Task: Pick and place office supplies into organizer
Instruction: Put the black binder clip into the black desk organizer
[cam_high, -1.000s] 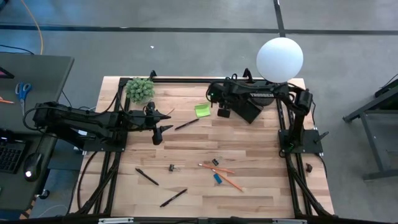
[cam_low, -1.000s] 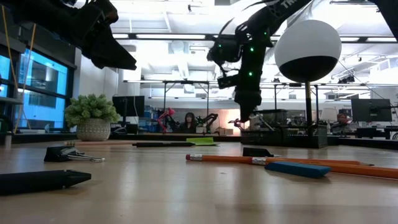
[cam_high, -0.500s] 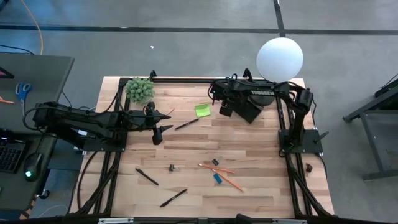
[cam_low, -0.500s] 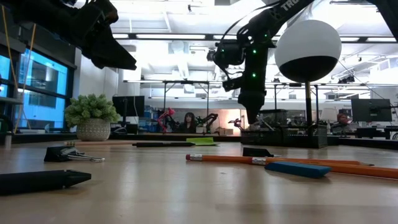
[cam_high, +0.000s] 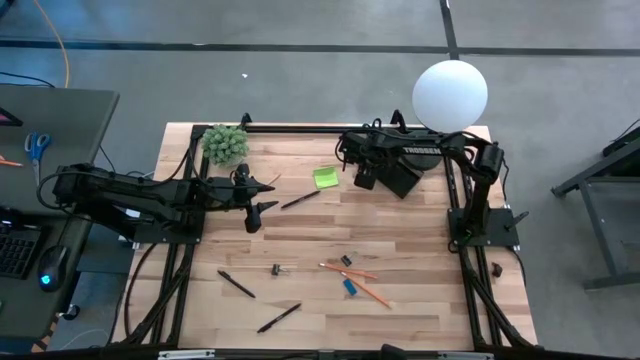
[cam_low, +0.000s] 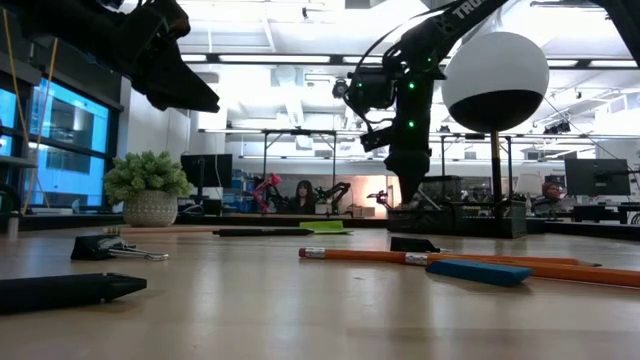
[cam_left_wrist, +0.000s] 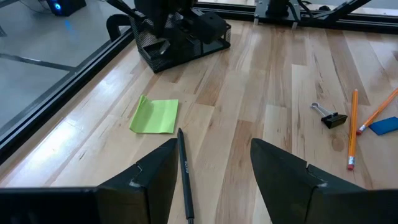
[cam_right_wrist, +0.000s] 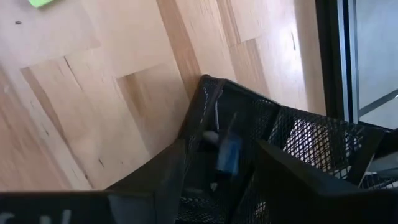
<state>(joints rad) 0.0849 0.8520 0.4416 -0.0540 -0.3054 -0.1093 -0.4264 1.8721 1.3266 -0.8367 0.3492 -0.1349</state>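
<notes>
Right gripper (cam_high: 364, 178): hanging over the near corner of the black mesh organizer (cam_high: 398, 176); fingers parted, gripping nothing.
Right wrist view only: a small blurred blue thing (cam_right_wrist: 229, 154) showing between the fingers, inside the organizer's corner compartment; what it is cannot be told.
Right arm: reaching from its base at the table's right edge across to the organizer, gripper pointing down.
Beside the right gripper: lime-green sticky-note pad (cam_high: 325, 177), lying flat, just apart from the organizer.
Left gripper (cam_high: 262, 196): waiting at the table's left side, fingers standing open and empty.
Ahead of the left gripper: a black pen (cam_left_wrist: 183, 174), running toward the pad.
Farther off: binder clip (cam_left_wrist: 329, 116), orange pencils (cam_left_wrist: 352, 127).
Hidden: the organizer's other compartments, covered by the right arm in the high view.
</notes>
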